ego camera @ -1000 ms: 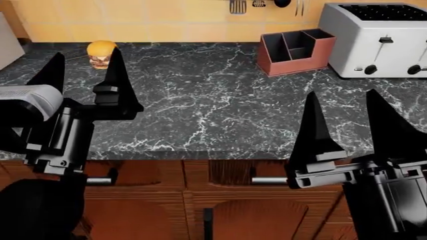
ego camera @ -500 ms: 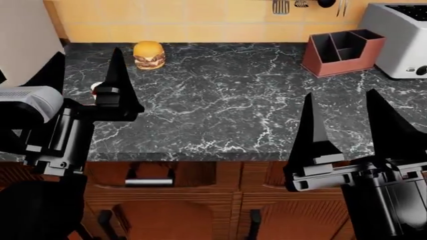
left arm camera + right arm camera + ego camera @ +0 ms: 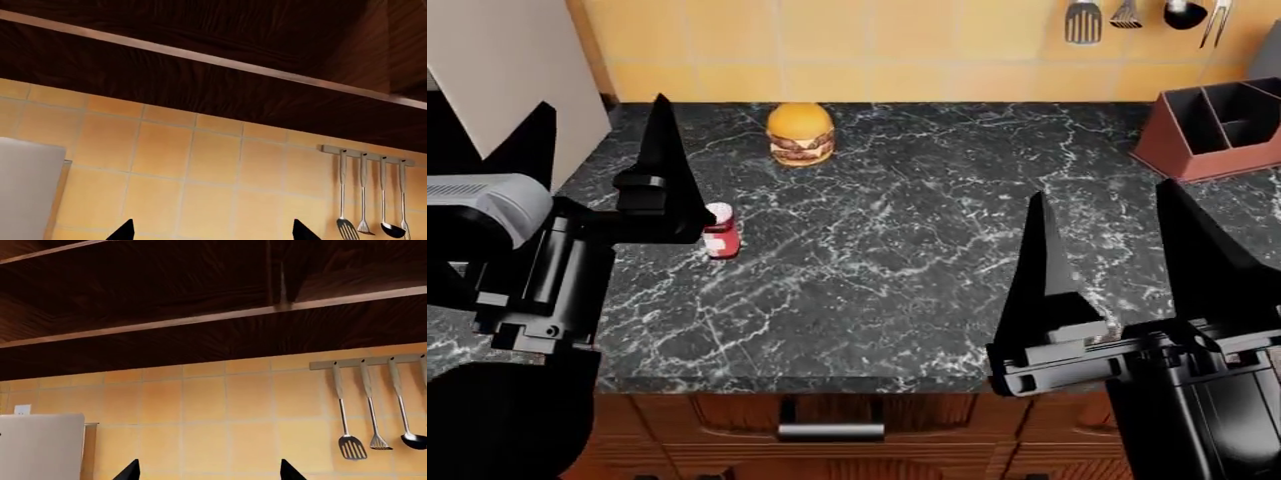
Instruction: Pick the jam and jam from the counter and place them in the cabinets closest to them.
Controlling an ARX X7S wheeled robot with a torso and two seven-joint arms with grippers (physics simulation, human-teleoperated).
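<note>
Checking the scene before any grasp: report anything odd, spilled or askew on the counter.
Nothing spilled or tipped. One jam jar stands upright on the counter; no second one is visible. A burger sits bare on the stone, mildly odd.

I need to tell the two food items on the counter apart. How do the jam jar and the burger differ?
The jam jar is dark red with a pale lid and white label; the burger is golden-bunned with layered filling. The jar is slimmer and partly hidden behind the left tool; the burger is wider and in full view. The jar stands nearer the front edge; the burger sits near the tiled wall. Both rest on the counter.
</note>
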